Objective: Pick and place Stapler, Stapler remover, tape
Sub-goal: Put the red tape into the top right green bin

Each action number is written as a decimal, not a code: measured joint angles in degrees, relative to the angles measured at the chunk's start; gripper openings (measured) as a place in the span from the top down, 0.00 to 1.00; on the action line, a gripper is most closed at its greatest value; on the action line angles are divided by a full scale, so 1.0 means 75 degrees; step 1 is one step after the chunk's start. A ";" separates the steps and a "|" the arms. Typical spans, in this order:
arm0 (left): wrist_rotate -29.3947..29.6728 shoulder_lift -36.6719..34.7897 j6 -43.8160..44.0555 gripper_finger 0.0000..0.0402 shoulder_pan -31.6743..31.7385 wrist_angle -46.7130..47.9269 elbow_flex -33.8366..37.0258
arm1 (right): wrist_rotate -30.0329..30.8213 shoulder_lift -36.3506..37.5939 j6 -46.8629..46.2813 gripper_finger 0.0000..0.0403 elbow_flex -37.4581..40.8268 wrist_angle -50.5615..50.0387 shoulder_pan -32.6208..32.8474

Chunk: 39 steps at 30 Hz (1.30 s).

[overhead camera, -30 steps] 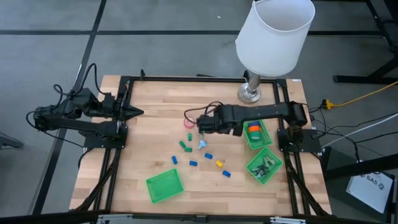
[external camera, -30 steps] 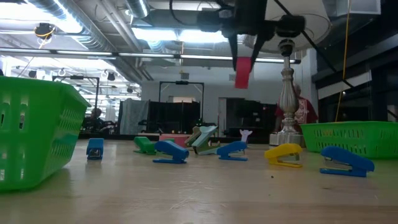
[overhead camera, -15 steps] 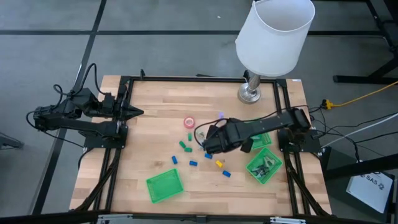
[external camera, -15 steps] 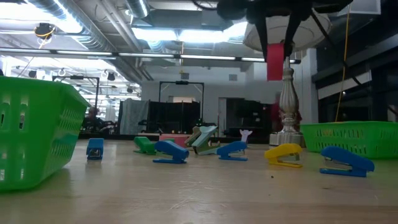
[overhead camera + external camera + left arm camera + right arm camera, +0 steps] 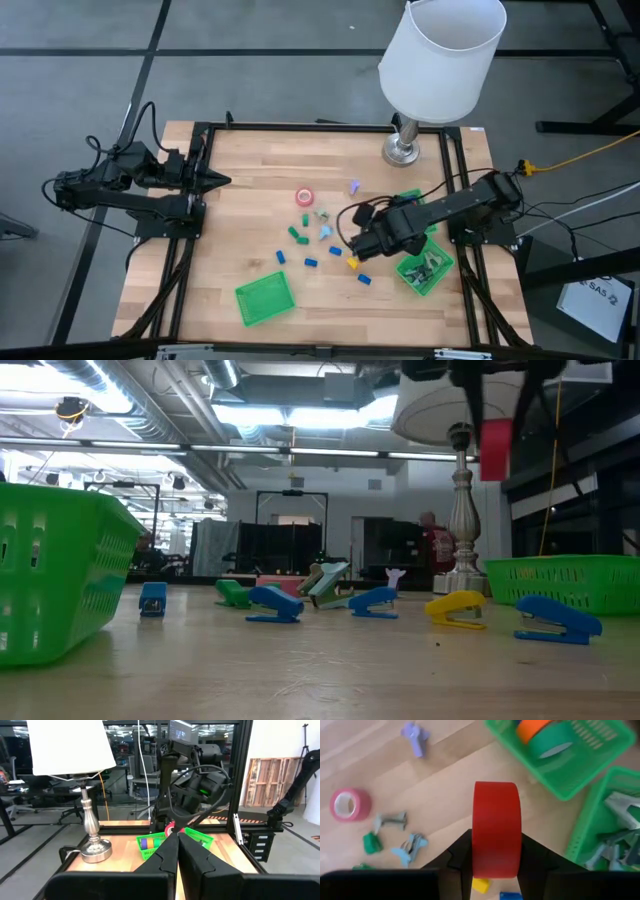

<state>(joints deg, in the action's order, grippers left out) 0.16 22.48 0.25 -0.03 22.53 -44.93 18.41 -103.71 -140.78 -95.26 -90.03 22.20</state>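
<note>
A: Red ring-shaped tape roll (image 5: 496, 828) is clamped edge-on betw. the right gripper (image 5: 495, 851) fingers, up in the air above the wood table (image 5: 250, 180), just beside the green mesh basket holding orange and green tape rolls (image 5: 580, 757).

B: And the other arm?

A: Left gripper (image 5: 212, 180) is parked at the table's left edge, fingers pressed together on nothing. No risk there.

B: So what could go wrong w/ the red one?

A: Grip is on the rim only, narrow contact. I'd guess a quick swing could let the roll twist or slip out. If released before it's over the basket, it prob. lands on edge and rolls off among the small blue, green and yellow staplers (image 5: 310, 262).

B: Wrong bin?

A: Possible. The second green basket with grey staple removers (image 5: 615, 827) sits right next to the tape basket; a small overshoot drops it there.

B: Anything else?

A: Basket wall is light plastic; coming in low, the fingers could nudge it. The pink tape roll (image 5: 350, 804) is well apart on the table, not in the way.
</note>
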 joint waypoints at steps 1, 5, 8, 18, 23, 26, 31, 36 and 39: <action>0.0000 0.0000 0.0000 0.98 0.0002 -0.0001 0.0000 | -0.0002 0.0107 -0.0173 0.72 0.0151 -0.0016 0.0043; 0.0001 0.0000 0.0000 0.98 0.0002 -0.0001 0.0000 | -0.0027 0.0536 -0.0710 0.72 0.0743 -0.0008 0.0209; 0.0001 -0.0001 0.0000 0.98 0.0002 -0.0001 0.0000 | -0.0084 0.0826 -0.0970 0.72 0.1205 0.0007 0.0286; 0.0000 0.0000 0.0000 0.98 0.0002 -0.0001 0.0000 | -0.0404 0.1665 -0.1199 0.72 0.2389 -0.0004 0.0323; 0.0002 0.0000 0.0000 0.98 0.0000 -0.0001 0.0000 | -0.0404 0.1991 -0.0722 0.72 0.2867 -0.0002 0.0323; 0.0000 0.0000 0.0000 0.98 -0.0001 -0.0001 0.0000 | -0.0404 0.2131 0.0186 0.72 0.3135 0.0004 0.0323; 0.0000 0.0000 0.0000 0.98 0.0001 -0.0001 0.0000 | -0.0404 0.2219 0.1395 0.72 0.3382 0.0002 0.0323; 0.0001 0.0000 0.0000 0.98 0.0002 -0.0001 0.0000 | -0.0401 0.2202 0.3860 0.72 0.3394 0.0234 0.0323; 0.0001 -0.0003 0.0000 0.98 0.0001 -0.0001 0.0000 | -0.0402 0.2180 0.5615 0.72 0.3394 0.0500 0.0323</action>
<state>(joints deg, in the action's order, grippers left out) 0.17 22.46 0.25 -0.02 22.52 -44.93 15.39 -87.36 -98.67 -69.80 -86.28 24.62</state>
